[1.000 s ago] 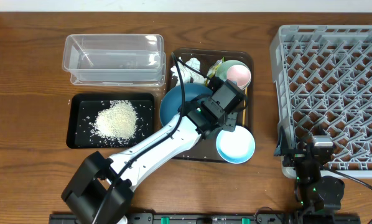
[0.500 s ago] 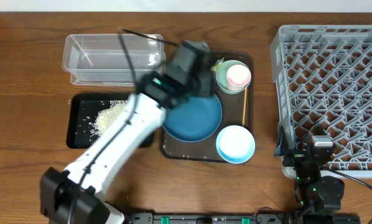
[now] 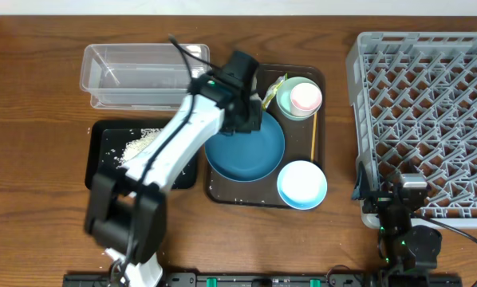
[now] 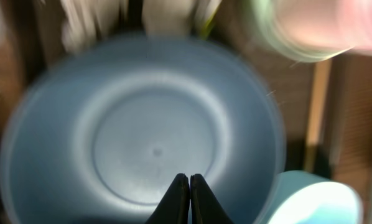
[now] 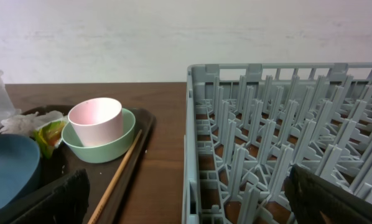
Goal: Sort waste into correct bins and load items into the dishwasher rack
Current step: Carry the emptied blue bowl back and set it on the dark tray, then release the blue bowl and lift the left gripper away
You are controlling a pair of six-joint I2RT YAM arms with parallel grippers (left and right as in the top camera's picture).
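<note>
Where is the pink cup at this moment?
In the overhead view the pink cup stands inside the mint-green bowl, at the far right corner of the brown tray, beyond the blue plate and left of the grey rack.

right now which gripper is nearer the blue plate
Left. The left gripper hangs shut just above the blue plate; the right gripper sits open by the dishwasher rack, far from it.

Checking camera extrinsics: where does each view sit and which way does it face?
Overhead: above the table, facing straight down; left arm over the blue plate, right arm by the dishwasher rack.
Left wrist: above the plate, facing down; shut left end effector at bottom edge.
Right wrist: low beside the rack, facing level across the table; open right end effector in lower corners.
Shared: plate, pink cup.
</note>
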